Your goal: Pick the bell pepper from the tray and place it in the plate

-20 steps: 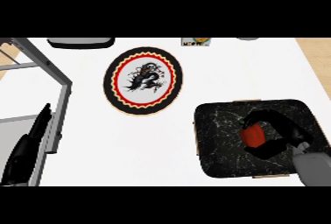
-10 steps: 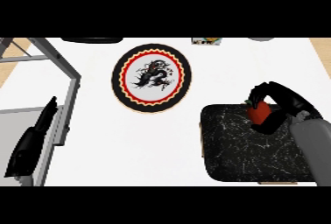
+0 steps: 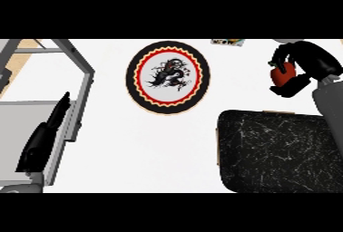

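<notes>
The right hand point(image 3: 303, 63) was curled round the red bell pepper point(image 3: 282, 75), held above the worktop point(image 3: 167, 145) beyond the dark tray point(image 3: 281, 154), presumably for carrying leftward to the dragon-patterned plate point(image 3: 168, 77). The left hand point(image 3: 41, 140) rested, fingers straight.

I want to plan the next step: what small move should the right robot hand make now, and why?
Probably carry it leftward toward the plate. The right robot hand is curled round the red bell pepper, already off the dark tray, to the plate's right, not above it.
</notes>
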### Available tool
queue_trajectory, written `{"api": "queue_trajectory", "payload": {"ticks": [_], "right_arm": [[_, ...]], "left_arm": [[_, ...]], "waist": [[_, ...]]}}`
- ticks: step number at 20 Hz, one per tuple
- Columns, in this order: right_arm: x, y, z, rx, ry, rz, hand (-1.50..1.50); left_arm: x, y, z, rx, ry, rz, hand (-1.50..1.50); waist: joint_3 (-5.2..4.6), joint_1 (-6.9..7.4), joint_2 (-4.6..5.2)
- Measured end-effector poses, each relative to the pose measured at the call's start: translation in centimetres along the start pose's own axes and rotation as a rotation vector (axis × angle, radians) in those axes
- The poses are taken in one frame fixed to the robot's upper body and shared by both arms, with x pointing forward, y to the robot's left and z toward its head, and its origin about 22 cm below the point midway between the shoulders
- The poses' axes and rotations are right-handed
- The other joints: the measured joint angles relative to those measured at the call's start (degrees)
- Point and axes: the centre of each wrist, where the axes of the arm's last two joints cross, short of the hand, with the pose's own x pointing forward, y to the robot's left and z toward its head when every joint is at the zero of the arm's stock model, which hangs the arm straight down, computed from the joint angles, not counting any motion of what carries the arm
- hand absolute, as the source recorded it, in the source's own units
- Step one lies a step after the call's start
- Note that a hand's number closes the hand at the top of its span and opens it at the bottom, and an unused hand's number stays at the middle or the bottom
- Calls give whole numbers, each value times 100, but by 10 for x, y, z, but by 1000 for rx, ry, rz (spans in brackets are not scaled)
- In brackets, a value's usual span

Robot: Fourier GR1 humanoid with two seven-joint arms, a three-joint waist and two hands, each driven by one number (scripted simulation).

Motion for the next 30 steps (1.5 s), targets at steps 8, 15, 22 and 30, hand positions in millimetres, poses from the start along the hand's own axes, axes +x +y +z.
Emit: {"api": "queue_trajectory", "payload": {"ticks": [8,15,22,30], "right_arm": [[13,-38,-25,-259,-264,-39,150],[52,-53,-56,-236,-528,-164,150],[122,-40,-87,-154,-649,-234,150],[206,-6,-106,-41,-646,-282,150]], "left_arm": [[-4,4,-1,13,21,4,0],[-15,9,6,35,49,-5,0],[-19,17,13,51,71,-2,0],[-23,11,17,56,76,0,0]], "waist": [[-6,-145,-69],[-23,-323,-148],[-30,-470,-208],[-36,-497,-214]]}}
